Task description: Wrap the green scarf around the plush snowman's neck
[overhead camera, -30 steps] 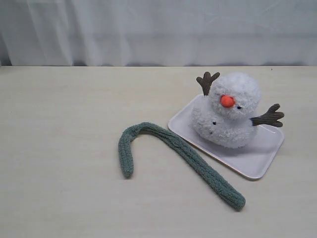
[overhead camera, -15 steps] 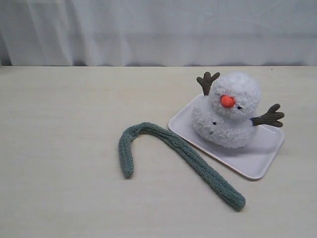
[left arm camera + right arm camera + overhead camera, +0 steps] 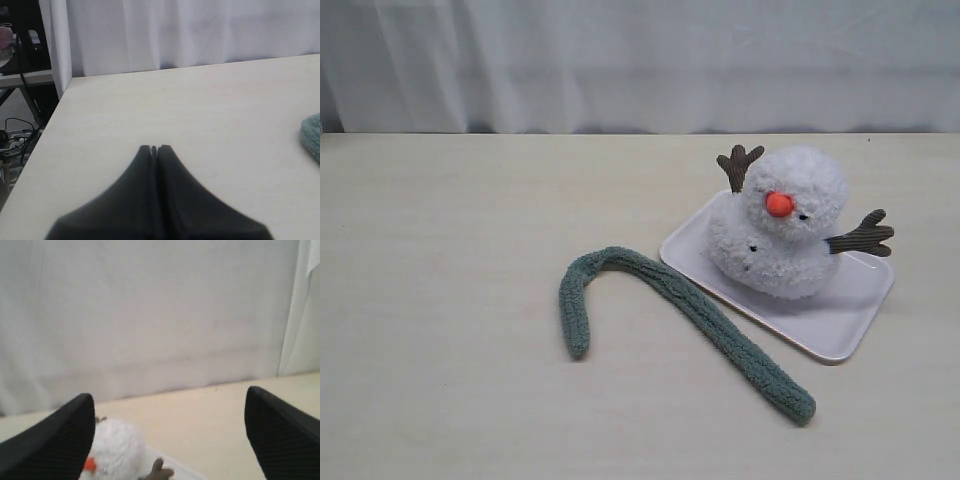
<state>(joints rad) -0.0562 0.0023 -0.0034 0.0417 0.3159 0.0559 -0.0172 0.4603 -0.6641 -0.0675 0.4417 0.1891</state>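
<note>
The plush snowman (image 3: 782,228) sits on a pale tray (image 3: 830,322) right of the table's middle, orange nose facing the front, brown twig arms out to both sides. The green scarf (image 3: 670,300) lies flat on the table in a hook shape, just left of and in front of the tray. Neither arm shows in the exterior view. My left gripper (image 3: 154,148) is shut with nothing in it, above bare table, and one end of the scarf (image 3: 312,136) shows at that view's edge. My right gripper (image 3: 170,405) is wide open, and the snowman (image 3: 117,450) shows beside one finger.
A white curtain (image 3: 640,60) hangs behind the table's far edge. In the left wrist view, the table's side edge (image 3: 42,145) shows with cables and equipment on the floor beyond.
</note>
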